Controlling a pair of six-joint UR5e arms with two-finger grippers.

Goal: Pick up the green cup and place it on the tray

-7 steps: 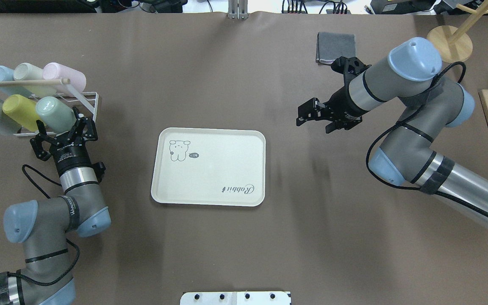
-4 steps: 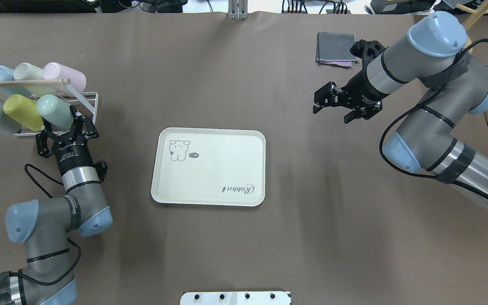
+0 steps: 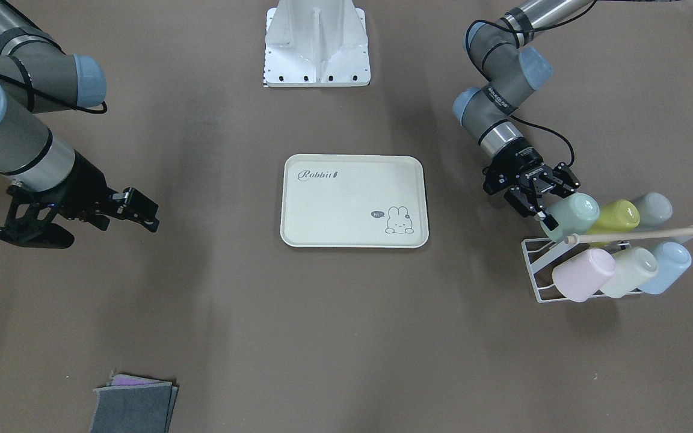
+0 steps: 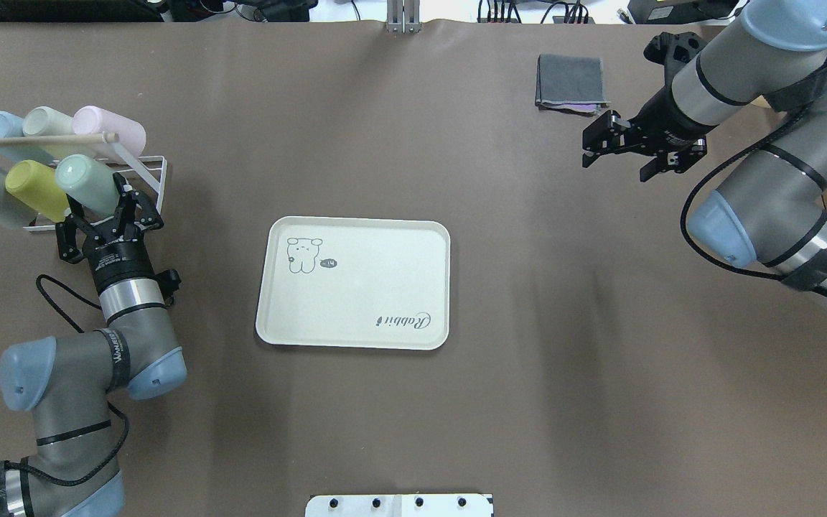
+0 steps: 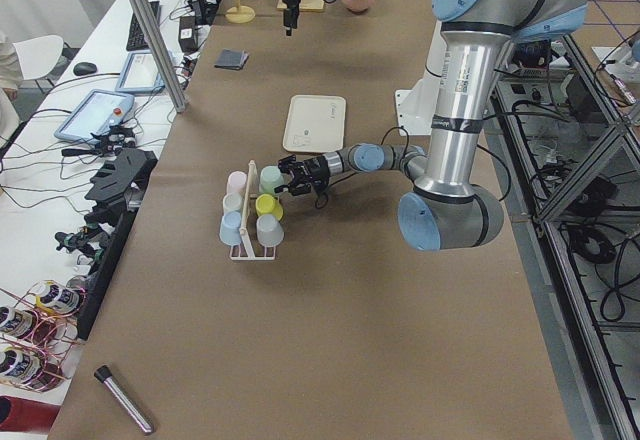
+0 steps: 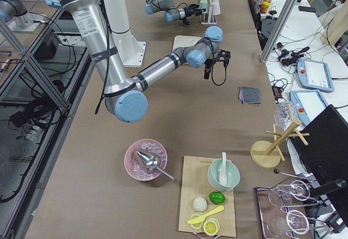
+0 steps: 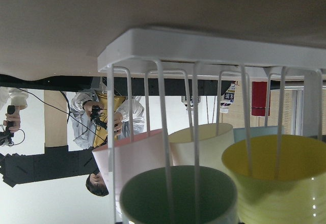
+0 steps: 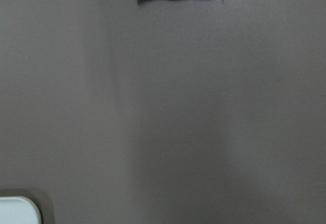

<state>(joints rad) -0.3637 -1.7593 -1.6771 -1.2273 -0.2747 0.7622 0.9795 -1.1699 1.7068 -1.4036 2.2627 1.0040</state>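
The pale mint green cup [image 4: 83, 181] sits upside down, tilted, on the white wire rack [image 4: 149, 166] at the left, its mouth facing my left gripper [image 4: 102, 210]. That gripper has closed on the cup, its fingers at either side of the cup's mouth end; this also shows in the front-facing view [image 3: 554, 203]. The left wrist view looks into the cup's opening [image 7: 178, 196] through the rack wires. The cream "Rabbit" tray [image 4: 370, 287] lies bare at the table's centre. My right gripper [image 4: 620, 158] is open and empty, high at the far right.
The rack also holds a yellow-green cup [image 4: 29, 188], pink, cream, blue and grey cups, under a wooden rod [image 4: 33, 140]. A folded grey cloth [image 4: 570, 82] lies at the far right. A wooden board and stand sit at the right edge.
My left gripper has closed on the green cup's mouth end, and the cup has shifted slightly back. My right arm has drawn back and away towards the far right, near the cloth.
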